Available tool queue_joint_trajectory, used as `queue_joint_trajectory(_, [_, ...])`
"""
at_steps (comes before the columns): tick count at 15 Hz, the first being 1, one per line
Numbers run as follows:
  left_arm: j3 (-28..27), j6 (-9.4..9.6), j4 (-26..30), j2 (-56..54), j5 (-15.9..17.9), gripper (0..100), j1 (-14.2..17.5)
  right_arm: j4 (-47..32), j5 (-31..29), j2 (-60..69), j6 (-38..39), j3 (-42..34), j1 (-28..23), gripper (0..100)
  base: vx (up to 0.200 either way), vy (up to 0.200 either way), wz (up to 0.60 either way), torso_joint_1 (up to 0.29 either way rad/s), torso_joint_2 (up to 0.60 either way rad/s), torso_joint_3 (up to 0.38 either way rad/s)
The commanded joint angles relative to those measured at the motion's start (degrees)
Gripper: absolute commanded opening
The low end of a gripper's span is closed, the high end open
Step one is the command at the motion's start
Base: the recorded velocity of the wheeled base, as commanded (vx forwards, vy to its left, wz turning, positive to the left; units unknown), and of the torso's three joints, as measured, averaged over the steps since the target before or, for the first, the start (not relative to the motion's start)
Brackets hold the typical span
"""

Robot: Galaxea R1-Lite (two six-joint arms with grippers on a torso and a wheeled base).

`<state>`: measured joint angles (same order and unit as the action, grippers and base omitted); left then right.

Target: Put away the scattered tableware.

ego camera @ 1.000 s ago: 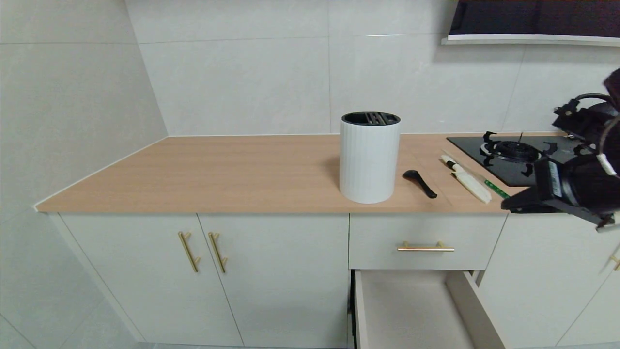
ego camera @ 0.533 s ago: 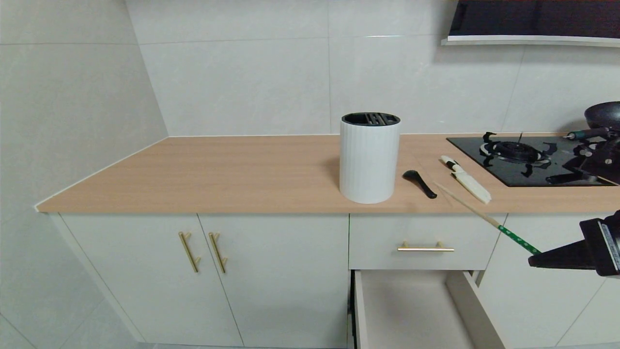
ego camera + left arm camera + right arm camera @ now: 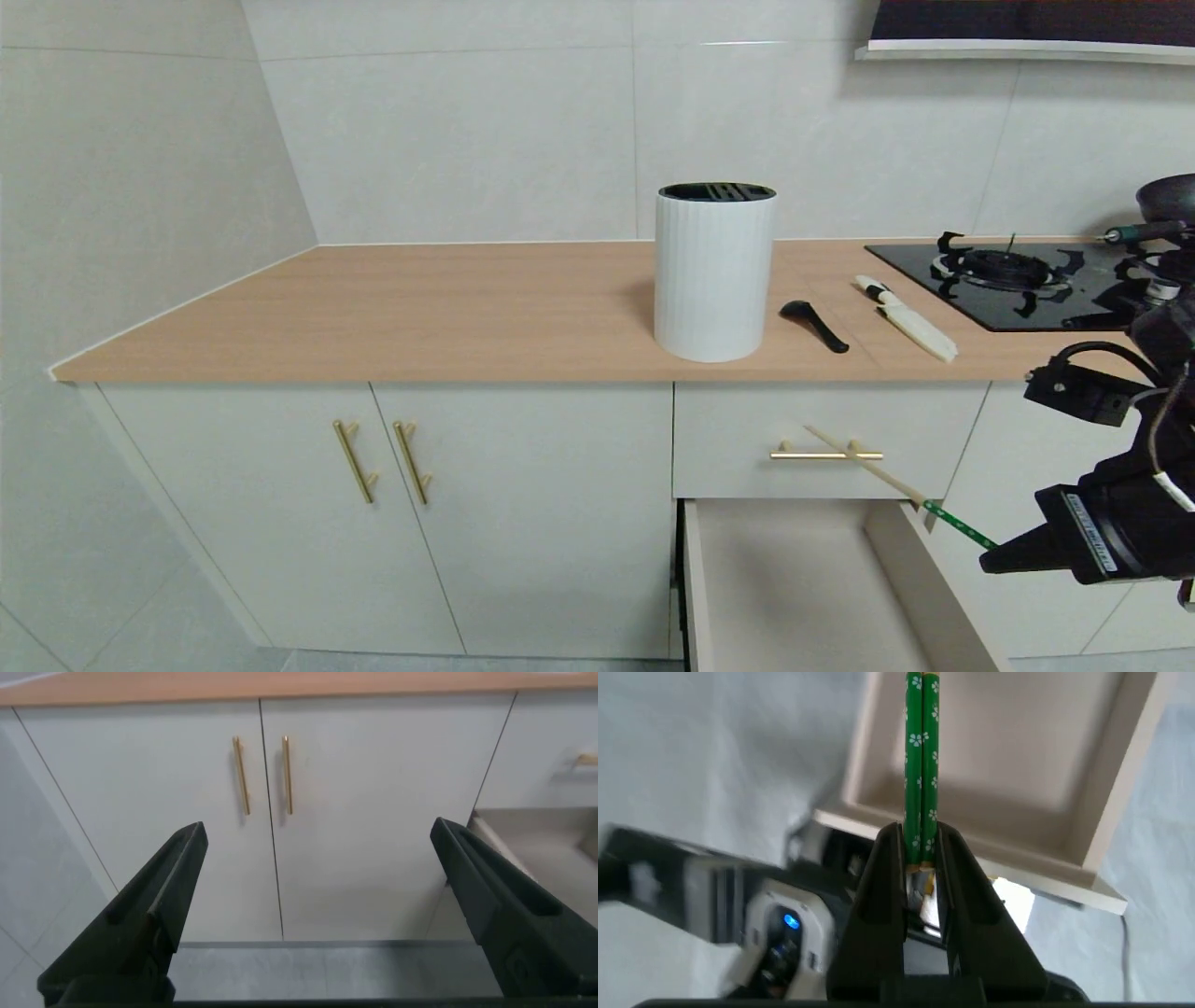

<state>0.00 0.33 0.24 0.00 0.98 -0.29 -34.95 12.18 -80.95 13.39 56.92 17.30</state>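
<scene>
Wooden countertop (image 3: 420, 317) (knife (image 3: 906, 320), spoon (image 3: 815, 325)), tiled wall (image 3: 467, 140)

Pretty clearly a home kitchen: wood countertop (image 3: 420, 317), black gas hob (image 3: 1004, 271) with a hood (image 3: 1027, 49) above, tiled wall (image 3: 467, 121), white cabinets (image 3: 523, 523) with gold handles (image 3: 411, 462) underneath.

My right tool (image 3: 988, 564) pinches the green-ended chopsticks (image 3: 896, 485), slanted over the open drawer (image 3: 794, 597). A black spoon (image 3: 815, 324) and a white knife (image 3: 907, 329) lie on the counter (image 3: 420, 317).
</scene>
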Motion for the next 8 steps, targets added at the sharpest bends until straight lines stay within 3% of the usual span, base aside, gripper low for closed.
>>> queue_joint_trajectory(1, [0.0,0.02,0.0,0.0,0.0,100,-0.1,-0.1,0.0,-2.3,-0.1,-0.7,0.0,0,0.0,0.0,0.0,-0.188,0.48,0.286])
queue_joint_trajectory(8, [0.0,0.02,0.0,0.0,0.0,100,-0.1,0.0,0.0,-4.0,-0.4,-1.9,2.9,0,0.0,0.0,0.0,-0.163,0.46,0.291])
